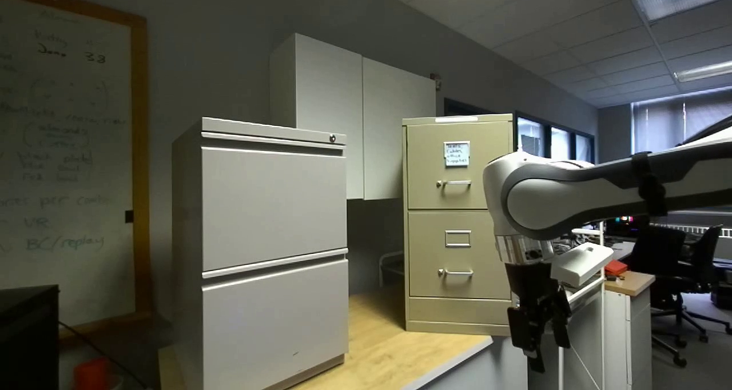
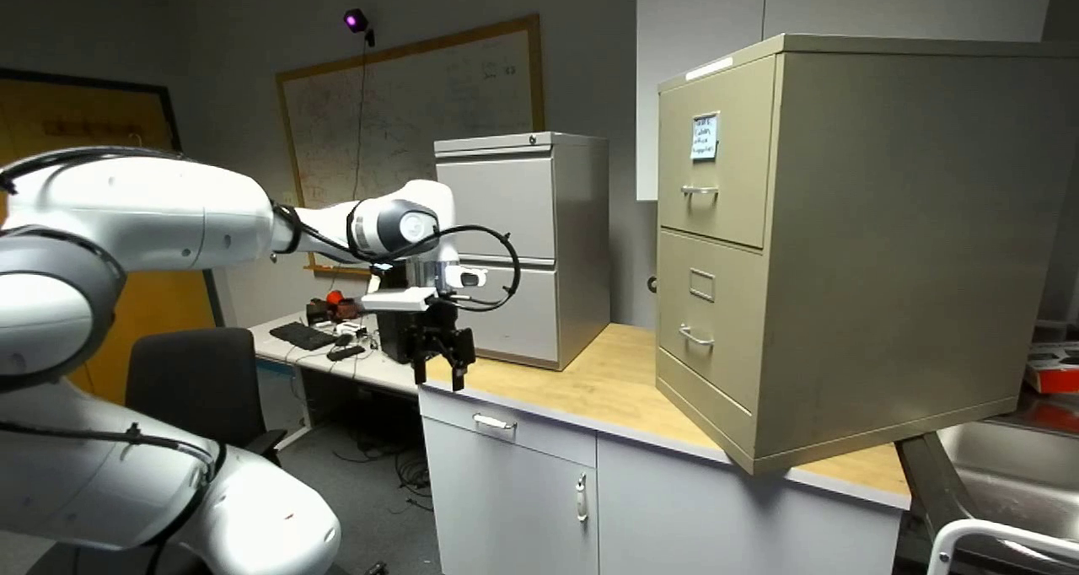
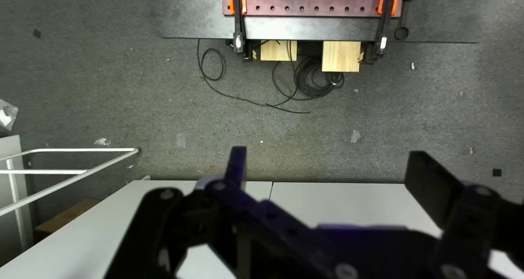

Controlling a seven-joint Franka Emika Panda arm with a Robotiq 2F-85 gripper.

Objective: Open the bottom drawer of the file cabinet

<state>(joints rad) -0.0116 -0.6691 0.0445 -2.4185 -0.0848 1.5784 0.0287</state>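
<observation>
File cabinet (image 2: 902, 246) upright on table (image 2: 624, 389), near grey cabinet (image 1: 274, 207) | bottom drawer (image 1: 457, 257) — closed | jaws — spread, pointing down, apart from that drawer

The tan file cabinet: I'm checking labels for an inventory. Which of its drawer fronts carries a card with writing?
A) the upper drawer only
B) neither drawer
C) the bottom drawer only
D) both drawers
A: in both exterior views the card with writing is on the upper drawer, while the bottom drawer has a label holder with no writing visible.
</observation>
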